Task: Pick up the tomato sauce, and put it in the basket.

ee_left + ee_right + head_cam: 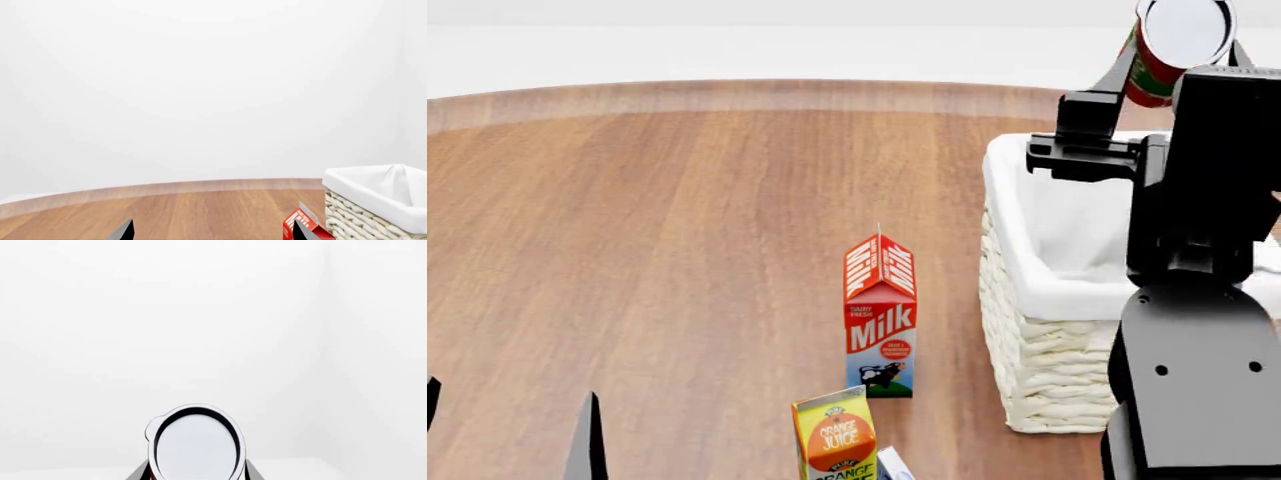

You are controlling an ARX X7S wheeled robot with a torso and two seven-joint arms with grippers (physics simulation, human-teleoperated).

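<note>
In the head view the right arm is raised at the right side of the scene, and the tomato sauce can [1169, 48] is held up high at its end, tilted so that its plain silver top faces the camera and its red and green label shows along the side. The can hangs above the far part of the cream-white wicker basket [1044, 370], clear of the white cloth liner and not touching it. The right wrist view looks straight onto the can's silver end [197, 447], with the dark fingers of the right gripper [195, 471] closed against it on both sides, so this gripper is clamped on the can. The basket stands on the wooden table [667, 240] at the right. Just beside its near left wall stands an upright red milk carton [881, 315], apart from the wicker, and nearer the camera an orange juice carton [834, 438] is cut off by the frame edge. The left gripper [213, 232] sits low over the table, its dark fingertips well apart with nothing between them, so it is open; in its wrist view the basket and the milk carton appear beyond one fingertip.
</note>
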